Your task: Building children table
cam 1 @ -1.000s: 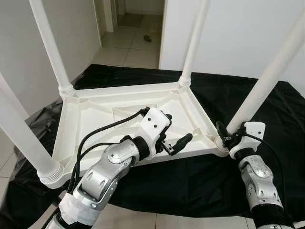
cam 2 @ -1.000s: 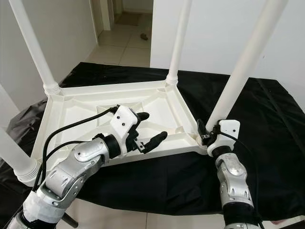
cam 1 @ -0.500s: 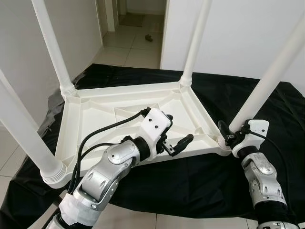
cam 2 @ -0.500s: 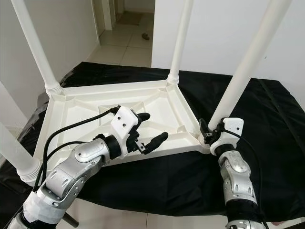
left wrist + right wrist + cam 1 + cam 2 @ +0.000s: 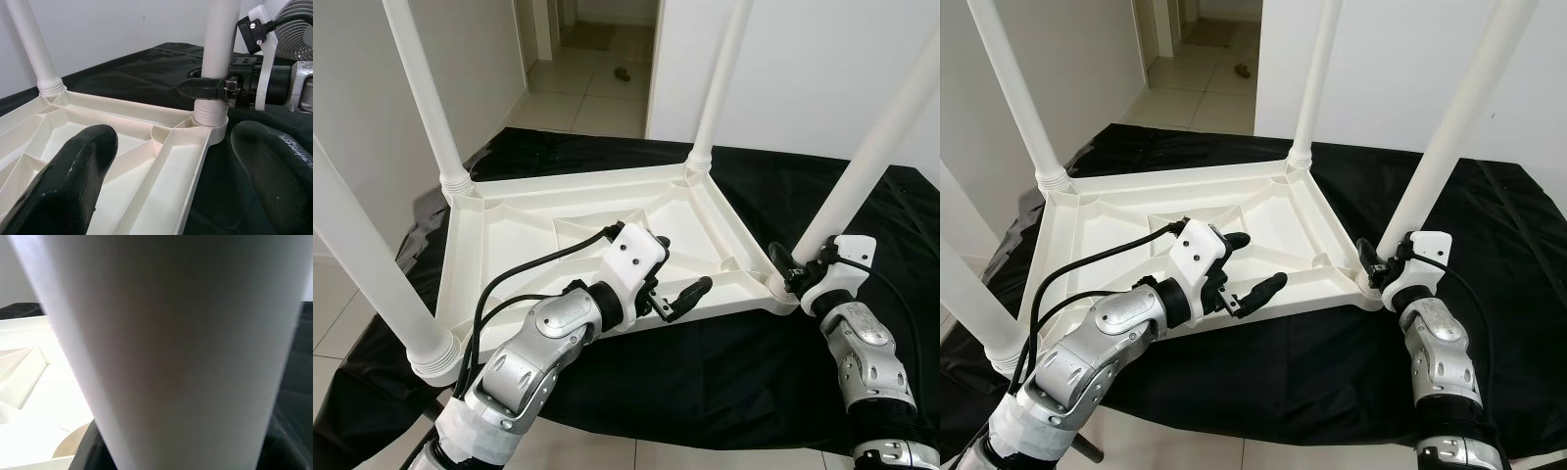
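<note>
We saw silver jointed arms. The left gripper (image 5: 680, 276) and the right gripper (image 5: 208, 88) had black fingers on white housings; black cables (image 5: 514, 284) looped beside the left housing.

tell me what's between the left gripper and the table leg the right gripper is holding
In the left wrist view, past the left gripper with its fingers apart, only the upturned tabletop's ribbed underside and near rim run to the leg, which the right gripper clasps just above its socket.

The table (image 5: 578, 220) is smooth, faintly glossy white plastic on a slightly shiny black sheet (image 5: 705, 372) beside glossy floor tiles (image 5: 578, 98).
</note>
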